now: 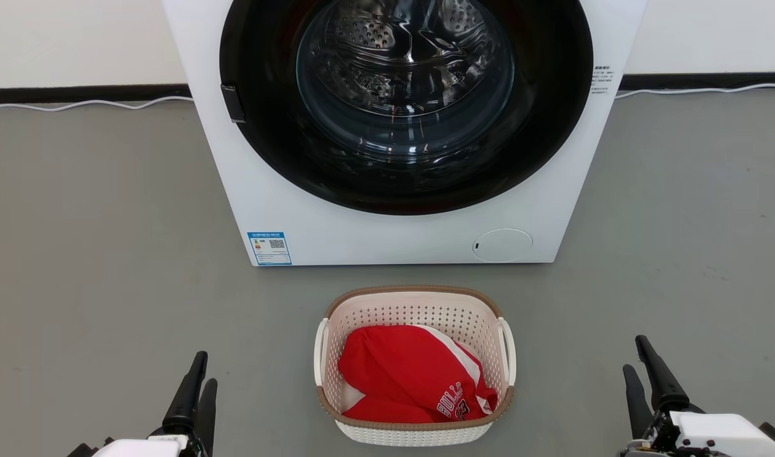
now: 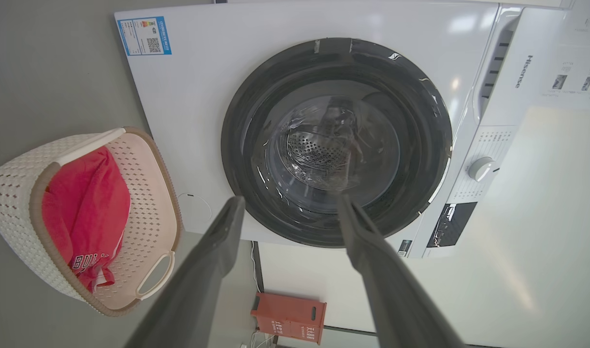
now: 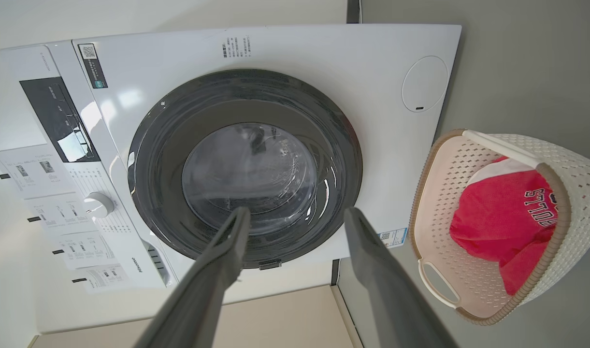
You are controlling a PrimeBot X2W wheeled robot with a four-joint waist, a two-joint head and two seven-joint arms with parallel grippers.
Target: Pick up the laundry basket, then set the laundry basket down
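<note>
Hisense washing machine at 12 o'clock of the laundry basket, which holds a red "BULLS" shirt; left gripper and right gripper released, empty.

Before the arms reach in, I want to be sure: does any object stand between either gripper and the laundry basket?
Nothing visible does. Bare grey floor lies between the left gripper and the laundry basket, and between the right gripper and it. The washing machine stands behind the basket.

One laundry basket — one red garment, one washing machine, two end effectors.
</note>
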